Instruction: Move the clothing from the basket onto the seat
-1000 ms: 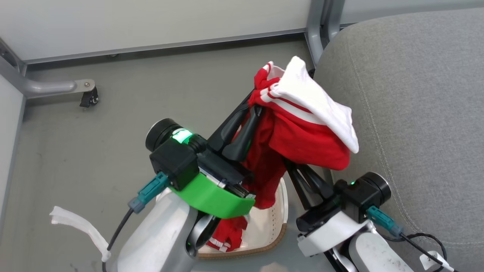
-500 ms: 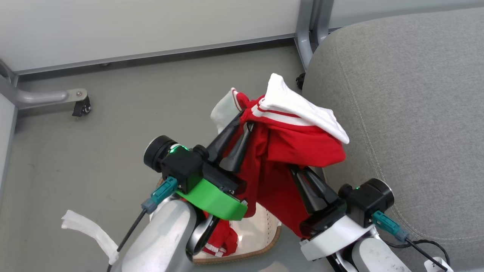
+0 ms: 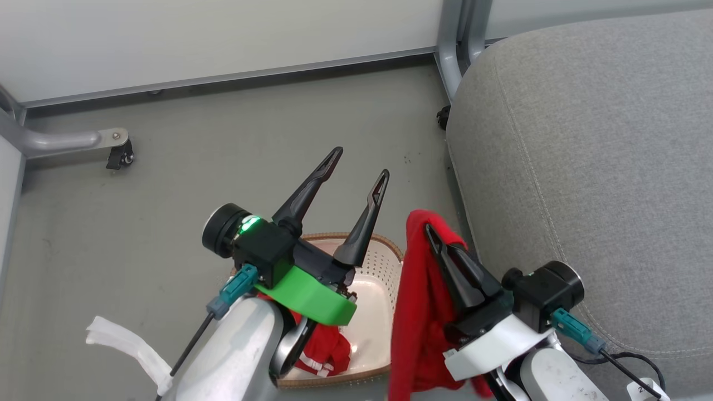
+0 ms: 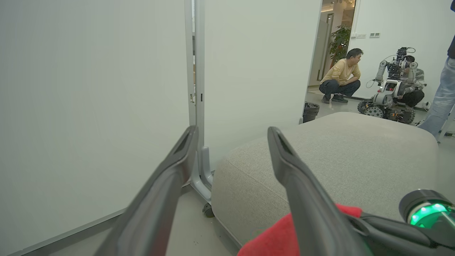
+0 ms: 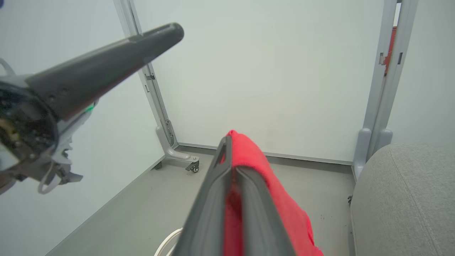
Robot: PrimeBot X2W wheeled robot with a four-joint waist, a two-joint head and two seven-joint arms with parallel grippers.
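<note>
Right pincer [image 3: 430,231] is clamped on red clothing [image 3: 415,317] that hangs between the basket [image 3: 388,262] and the seat [image 3: 585,167]. Left pincer [image 3: 361,162] gapes apart, empty, above the basket.

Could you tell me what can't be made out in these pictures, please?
Head view: lower end of the hanging clothing, cut off by the bottom edge.
Head view: how much clothing lies in the basket; the left arm covers it.
Left wrist view: distant robot, too small.
</note>
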